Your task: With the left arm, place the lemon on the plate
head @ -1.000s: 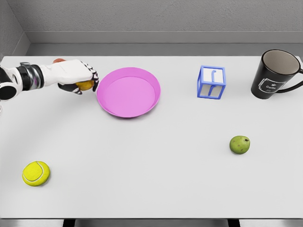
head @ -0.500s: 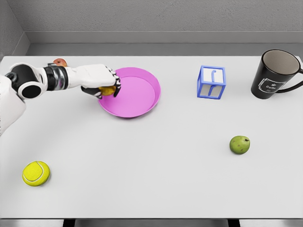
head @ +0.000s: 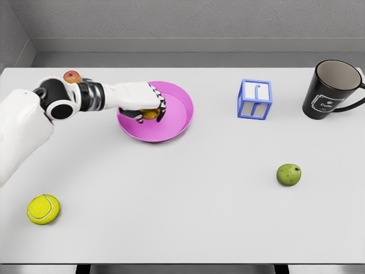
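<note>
- While my left arm reaches in from the lower left, a tennis ball (head: 43, 209) lies near the front edge of the table (head: 182, 228), well apart from the work and out of the path.
- Behind my forearm, at the far left, a small reddish fruit (head: 72, 76) peeks out; I cannot tell what kind it is.
- My left hand (head: 140, 104) is curled palm-down around the lemon (head: 150, 114), fingers closed over its top and sides, so only a yellow sliver shows beneath them.
- That lemon sits directly under my palm and over the left half of the pink plate (head: 177, 111), inside the rim; whether it touches the plate floor I cannot tell.
- Its long axis is hidden by my fingers, so I cannot say how it would roll.
- What matters next, as I judge it, is the drop straight down: plate beneath, nothing between, so lowering and uncurling should do, with the raised rim likely to stop any roll.
- Further right stand a blue wire cube (head: 255, 99) and a black mug (head: 331, 89), and a green apple (head: 288, 174) lies nearer me; all are well apart from the plate.
- My right hand is out of sight.
</note>
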